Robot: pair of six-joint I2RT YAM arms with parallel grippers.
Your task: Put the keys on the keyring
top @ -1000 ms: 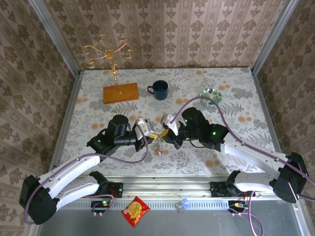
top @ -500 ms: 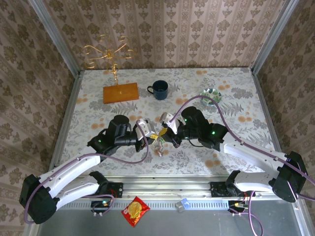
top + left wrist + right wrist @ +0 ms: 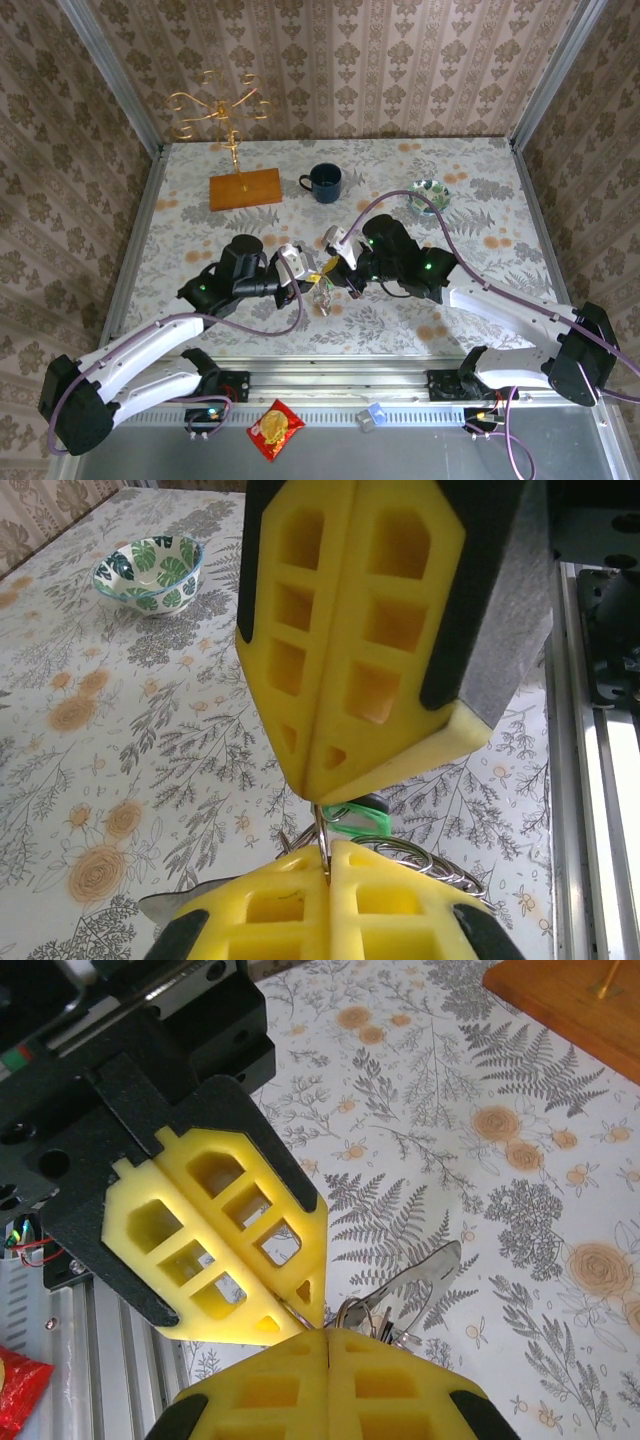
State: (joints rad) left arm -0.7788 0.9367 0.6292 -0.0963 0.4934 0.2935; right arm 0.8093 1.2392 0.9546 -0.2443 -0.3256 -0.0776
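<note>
The left gripper (image 3: 327, 860) and right gripper (image 3: 318, 775) meet tip to tip above the middle of the table (image 3: 120, 730). Both jaws are closed, pinching the thin wire of the keyring (image 3: 405, 855) between them. The green key (image 3: 358, 811) sits just beside the ring's coils, under the tips.

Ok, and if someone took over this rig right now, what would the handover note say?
Left gripper: jaws shut, apparently pinching the keyring wire, tip to tip with the right.
Right gripper: jaws shut, apparently on the same keyring.
Green-headed key: sits right at the ring, just behind the fingertips. Whether it is threaded cannot be told.
Done: ring and key are together between the arms.
Left: confirm the key is on the ring, then release.
</note>
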